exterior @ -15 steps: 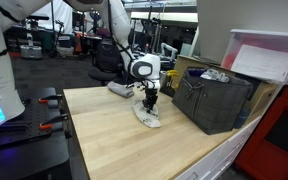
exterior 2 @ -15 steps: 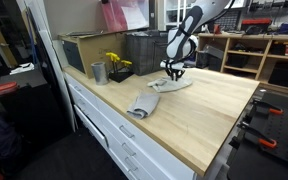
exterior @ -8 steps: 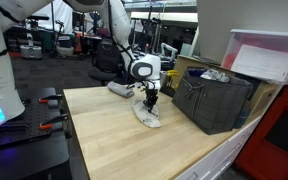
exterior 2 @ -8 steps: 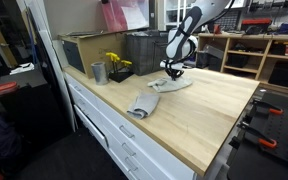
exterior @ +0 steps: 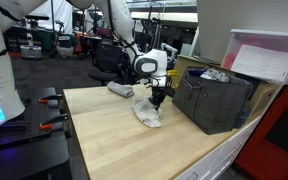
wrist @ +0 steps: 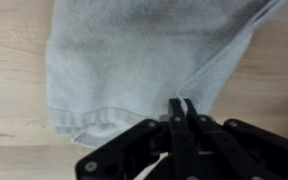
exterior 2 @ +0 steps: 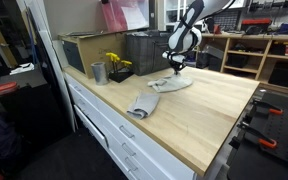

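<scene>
A light grey cloth lies on the wooden table; it shows in both exterior views. My gripper is shut, its fingertips pinching one edge of this cloth and holding that edge a little above the table. In both exterior views the gripper hangs right over the cloth, next to a dark crate. A second, darker grey cloth lies folded nearer the table's edge and also shows at the far side.
A dark crate stands close beside the gripper. A metal cup and a small box with yellow items stand by the wall. The table's front edge has drawers below.
The gripper has risen a little and shifted toward the crate, with the cloth's edge pinched in it. The darker cloth has not moved.
</scene>
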Tool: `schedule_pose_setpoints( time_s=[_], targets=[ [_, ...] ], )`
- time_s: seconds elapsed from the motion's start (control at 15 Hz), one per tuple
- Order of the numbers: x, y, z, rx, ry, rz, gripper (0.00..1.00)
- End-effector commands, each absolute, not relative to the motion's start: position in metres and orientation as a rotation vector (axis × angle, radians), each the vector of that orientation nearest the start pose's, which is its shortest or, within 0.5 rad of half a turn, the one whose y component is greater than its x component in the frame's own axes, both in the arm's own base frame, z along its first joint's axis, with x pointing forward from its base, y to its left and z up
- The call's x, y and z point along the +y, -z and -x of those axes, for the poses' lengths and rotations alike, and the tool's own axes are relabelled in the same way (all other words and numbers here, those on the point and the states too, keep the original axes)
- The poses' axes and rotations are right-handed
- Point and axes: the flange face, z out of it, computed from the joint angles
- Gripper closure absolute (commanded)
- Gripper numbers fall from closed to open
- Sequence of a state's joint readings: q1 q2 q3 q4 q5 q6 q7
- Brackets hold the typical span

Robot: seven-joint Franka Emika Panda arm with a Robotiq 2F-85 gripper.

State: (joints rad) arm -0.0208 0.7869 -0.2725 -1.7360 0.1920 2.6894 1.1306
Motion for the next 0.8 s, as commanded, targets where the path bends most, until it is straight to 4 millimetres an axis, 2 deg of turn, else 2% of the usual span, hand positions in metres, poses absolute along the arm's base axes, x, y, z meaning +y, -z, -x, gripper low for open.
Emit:
schedule_pose_setpoints(
  time_s=[0.0,0.13,0.2,0.27,0.4,0.53,0.67,0.73],
  targets=[
    [-0.200,-0.198,-0.653,2.249,0.445,2.161,0.99],
    [-0.206,-0.211,-0.657,2.326,0.529,2.135,0.97],
    [-0.206,-0.216,-0.658,2.359,0.564,2.136,0.69],
    [-0.203,-0.218,-0.659,2.400,0.614,2.142,0.68],
    [-0.194,-0.223,-0.659,2.466,0.688,2.162,0.55],
    [-0.177,-0.223,-0.658,2.514,0.724,2.200,0.39],
    [-0.153,-0.221,-0.657,2.457,0.668,2.273,0.24],
    [-0.139,-0.218,-0.658,2.366,0.628,2.333,0.18]
  ],
)
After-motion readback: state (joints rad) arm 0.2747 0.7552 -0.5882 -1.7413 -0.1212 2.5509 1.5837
